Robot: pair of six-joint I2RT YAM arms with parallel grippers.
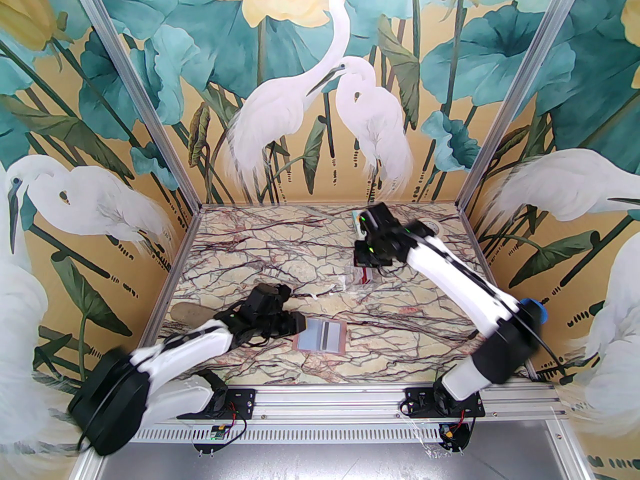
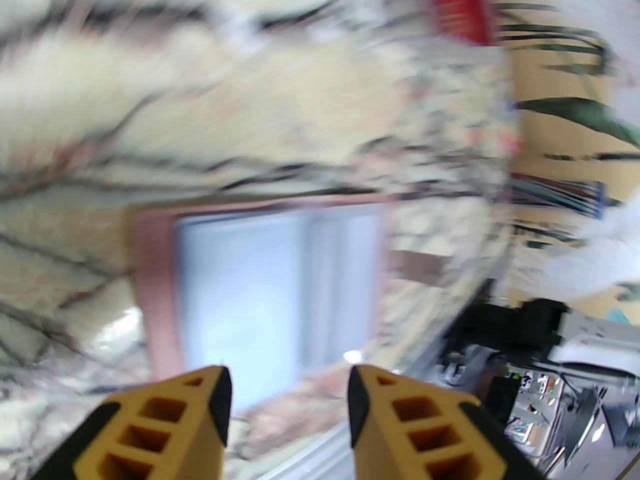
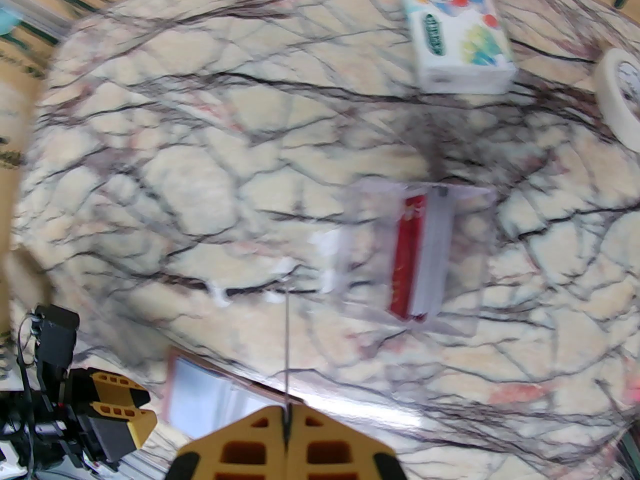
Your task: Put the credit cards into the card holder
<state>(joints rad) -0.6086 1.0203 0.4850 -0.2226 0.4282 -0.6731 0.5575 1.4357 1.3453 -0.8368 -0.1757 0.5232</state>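
The dusty-pink card holder (image 1: 343, 339) lies open on the near middle of the table. Its clear pockets look pale blue and grey, with a dark stripe (image 1: 331, 339) between them. My left gripper (image 1: 301, 324) sits at the holder's left edge. In the left wrist view it (image 2: 290, 398) is open with nothing between its fingers, just short of the blue pocket (image 2: 240, 298). My right gripper (image 3: 286, 420) is shut on a thin dark credit card (image 3: 287, 348) seen edge-on. It hovers over the clear stand (image 3: 450, 318), which holds a red card (image 3: 407, 258) and paler ones.
A colourful tissue pack (image 3: 457, 33) and a roll of tape (image 3: 617, 98) lie at the back right, behind the stand (image 1: 352, 280). The patterned walls close the table on three sides. The aluminium rail with the arm bases runs along the near edge.
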